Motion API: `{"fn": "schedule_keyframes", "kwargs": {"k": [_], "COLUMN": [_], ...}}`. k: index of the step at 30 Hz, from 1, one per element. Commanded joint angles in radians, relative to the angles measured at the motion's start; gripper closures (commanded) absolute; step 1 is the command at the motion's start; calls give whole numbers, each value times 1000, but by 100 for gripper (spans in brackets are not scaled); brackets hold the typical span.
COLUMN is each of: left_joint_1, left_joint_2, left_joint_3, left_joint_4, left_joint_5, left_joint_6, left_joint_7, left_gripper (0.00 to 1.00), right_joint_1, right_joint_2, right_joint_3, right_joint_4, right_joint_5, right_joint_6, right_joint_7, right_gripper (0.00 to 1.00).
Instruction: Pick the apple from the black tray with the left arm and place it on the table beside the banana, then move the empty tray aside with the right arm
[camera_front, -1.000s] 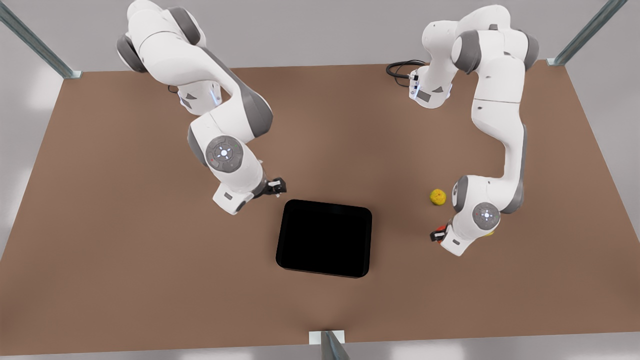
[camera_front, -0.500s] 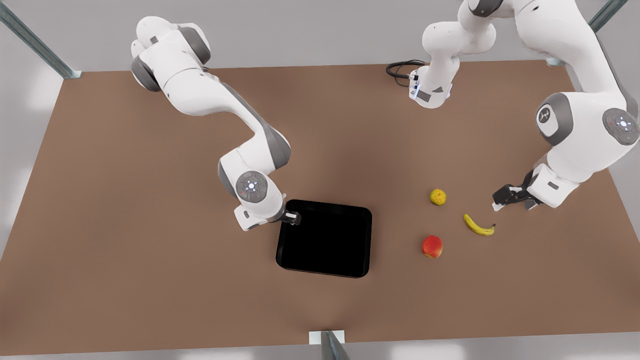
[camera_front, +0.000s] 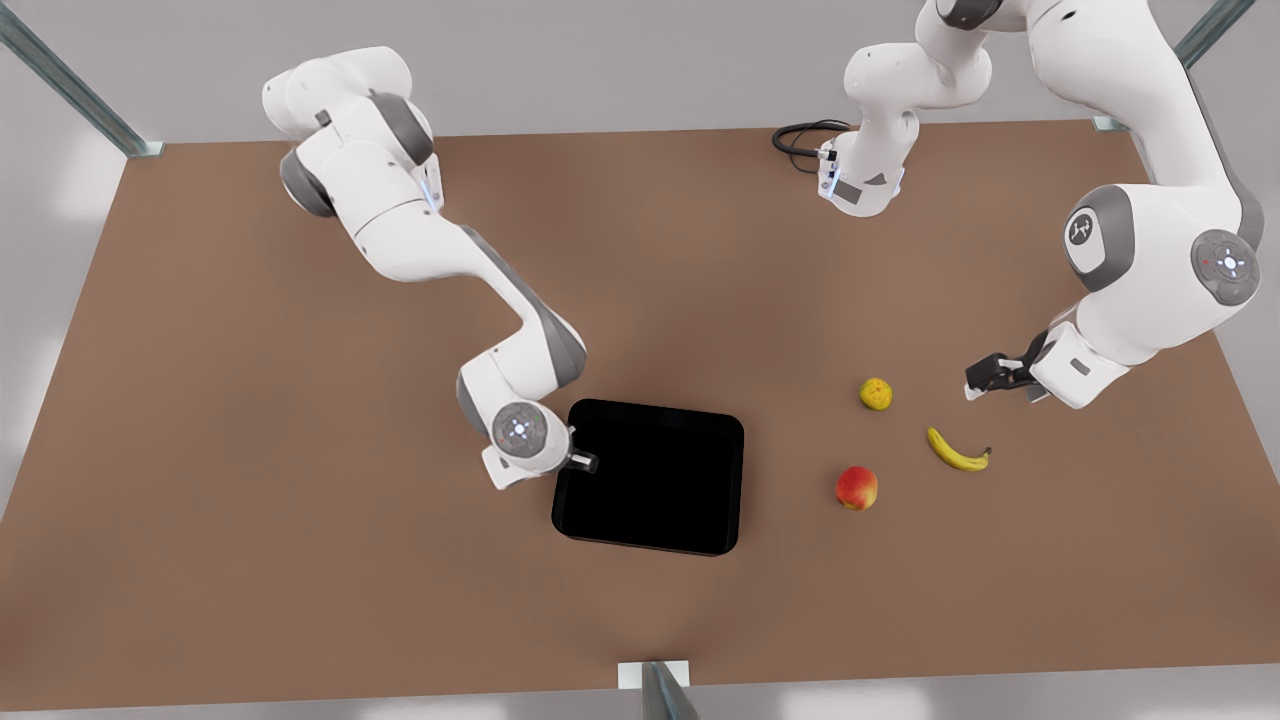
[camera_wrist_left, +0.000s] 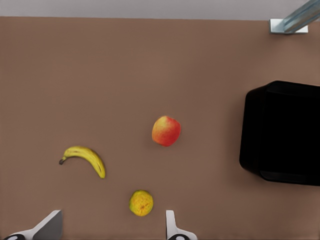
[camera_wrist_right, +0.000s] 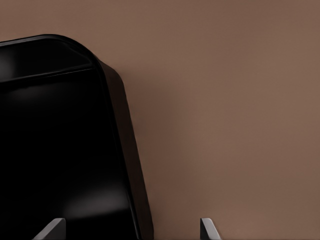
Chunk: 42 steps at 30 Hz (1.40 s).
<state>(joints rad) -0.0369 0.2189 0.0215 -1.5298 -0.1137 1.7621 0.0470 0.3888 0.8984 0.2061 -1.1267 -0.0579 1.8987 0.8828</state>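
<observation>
Pale grey walls rise behind the work surface, lit evenly and softly. Slanted metal posts stand at both far corners, another at the near edge; a black cable coils nearby

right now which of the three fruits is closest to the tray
The apple, red-orange, lies nearest the tray. The banana and the bumpy yellow fruit lie farther off.

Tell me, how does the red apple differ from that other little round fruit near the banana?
The apple is red-orange with a yellowish patch and smooth; the round yellow fruit is dull yellow and bumpy. The apple looks a bit larger. In the front view the apple lies nearer the camera than the banana, the yellow fruit farther back. Both rest on the table, untouched by either gripper.
</observation>
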Motion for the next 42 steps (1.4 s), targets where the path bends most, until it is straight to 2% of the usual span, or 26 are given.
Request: {"fn": "schedule_keyframes", "kwargs": {"k": [1,7,10,12,14,18,23,27,33,37,42], "left_joint_1": [0,0,0,0,0,0,2,2,2,2,3], "left_joint_2": [-1,-1,-1,0,0,0,-3,-3,-3,-3,-6], "left_joint_3": [0,0,0,0,0,0,1,3,3,5,5], "left_joint_4": [0,-1,-3,-3,-3,-3,-4,-4,-4,-3,-4], "left_joint_5": [0,2,2,2,2,2,2,2,3,3,3], "left_joint_6": [-10,-10,-10,-10,-10,-10,-10,-13,-13,-18,-23], "left_joint_7": [39,39,37,37,37,37,37,39,40,40,42], "left_gripper": [0,0,0,0,0,0,0,0,0,0,0], "right_joint_1": [2,-1,-4,-7,-11,-13,-18,-19,-19,-41,-60], "right_joint_2": [5,45,59,59,57,57,56,42,36,19,-118], "right_joint_3": [3,19,18,18,16,18,18,29,39,64,53], "right_joint_4": [-10,-36,-36,-35,-33,-31,-31,-27,-27,-27,-25], "right_joint_5": [4,3,7,7,49,52,76,75,76,73,76], "right_joint_6": [28,31,66,66,65,65,60,51,49,30,-208], "right_joint_7": [-105,-196,-208,-214,-223,-222,-232,-232,-232,-252,-369], "right_gripper": [0,0,4,16,34,46,67,72,85,89,90]}}
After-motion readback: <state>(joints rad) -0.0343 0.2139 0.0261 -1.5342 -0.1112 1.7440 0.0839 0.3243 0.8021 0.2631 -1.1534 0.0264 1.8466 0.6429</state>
